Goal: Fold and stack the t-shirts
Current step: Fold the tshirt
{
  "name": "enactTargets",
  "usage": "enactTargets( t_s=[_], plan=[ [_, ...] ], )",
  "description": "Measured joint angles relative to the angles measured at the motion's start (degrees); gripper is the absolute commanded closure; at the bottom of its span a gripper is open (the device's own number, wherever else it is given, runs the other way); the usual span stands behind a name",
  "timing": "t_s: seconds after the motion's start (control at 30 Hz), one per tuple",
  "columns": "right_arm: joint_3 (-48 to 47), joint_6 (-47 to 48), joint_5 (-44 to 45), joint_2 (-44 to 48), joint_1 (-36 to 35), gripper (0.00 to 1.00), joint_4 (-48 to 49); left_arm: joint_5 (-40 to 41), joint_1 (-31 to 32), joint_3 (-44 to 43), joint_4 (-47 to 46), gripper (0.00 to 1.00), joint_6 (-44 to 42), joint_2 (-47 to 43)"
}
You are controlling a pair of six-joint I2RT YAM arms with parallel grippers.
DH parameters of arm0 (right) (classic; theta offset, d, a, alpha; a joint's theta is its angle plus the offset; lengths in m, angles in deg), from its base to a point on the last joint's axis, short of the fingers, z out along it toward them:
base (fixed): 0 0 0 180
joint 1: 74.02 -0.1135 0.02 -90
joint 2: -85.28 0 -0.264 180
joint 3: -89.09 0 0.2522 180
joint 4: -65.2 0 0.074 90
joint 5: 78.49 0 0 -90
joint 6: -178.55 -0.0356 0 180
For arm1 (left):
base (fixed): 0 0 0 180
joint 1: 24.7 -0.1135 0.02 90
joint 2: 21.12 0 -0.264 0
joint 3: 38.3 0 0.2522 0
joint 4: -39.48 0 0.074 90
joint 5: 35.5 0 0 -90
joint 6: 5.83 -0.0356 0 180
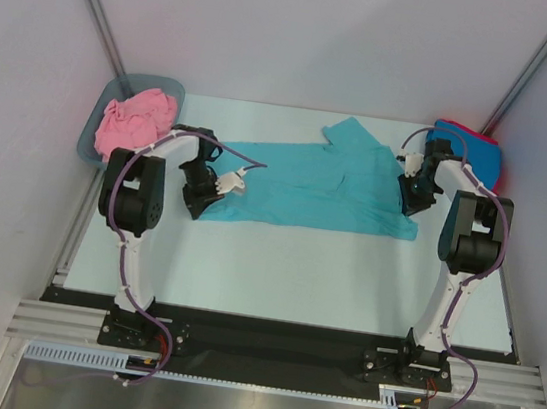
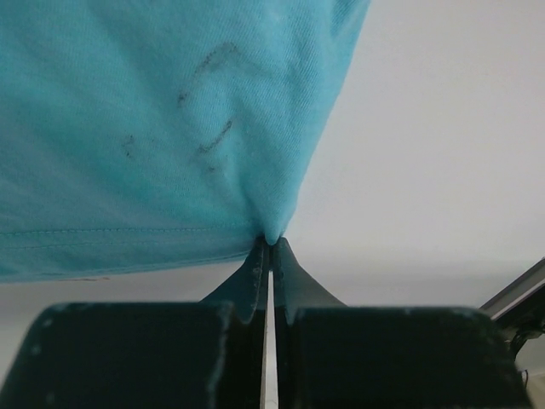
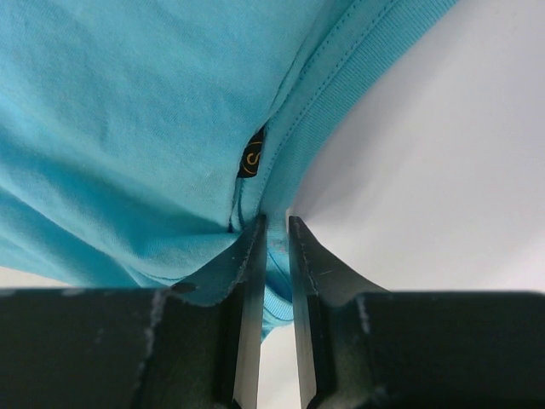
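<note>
A teal t-shirt [image 1: 326,186] lies spread out flat in the middle of the white table [image 1: 295,268]. One sleeve points to the far side.

The left tool [image 1: 230,185] is at the left end of the teal t-shirt. In the left wrist view its two fingers [image 2: 252,277] are pressed tight together. They pinch a little tip of the teal cloth right at the edge. Some small dark marks [image 2: 209,102] show on the cloth above the tool.

The right tool [image 1: 411,168] is at the right end of the teal t-shirt. In the right wrist view its fingers [image 3: 249,256] are close together with a small gap still open between them over the teal cloth. The fingertips are beside the ribbed neck band, near a small black tag [image 3: 251,158].

A pink t-shirt [image 1: 138,121] sits in a bunch inside a grey-blue tub [image 1: 159,82] at the far left corner of the table. A red t-shirt [image 1: 469,136] and a bright blue t-shirt [image 1: 492,165] lie together at the far right corner, just behind the right arm.
</note>
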Motion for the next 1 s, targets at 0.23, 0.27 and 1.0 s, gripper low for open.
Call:
enactTargets(
  t_s=[0.23,0.27,1.0],
  plan=[
    [0.0,0.0,0.5,0.0,0.63,0.78,0.02,2.54,0.9,1.86,-0.35,1.0,-2.45,-1.11],
    [0.0,0.0,0.66,0.0,0.72,0.78,0.0,3.08,1.05,2.29,-0.35,1.0,-2.82,-1.36],
    [-0.07,-0.02,2.05,0.0,1.25,0.78,0.09,9.68,2.03,6.4,0.0,1.0,-4.46,-3.04]
  ],
)
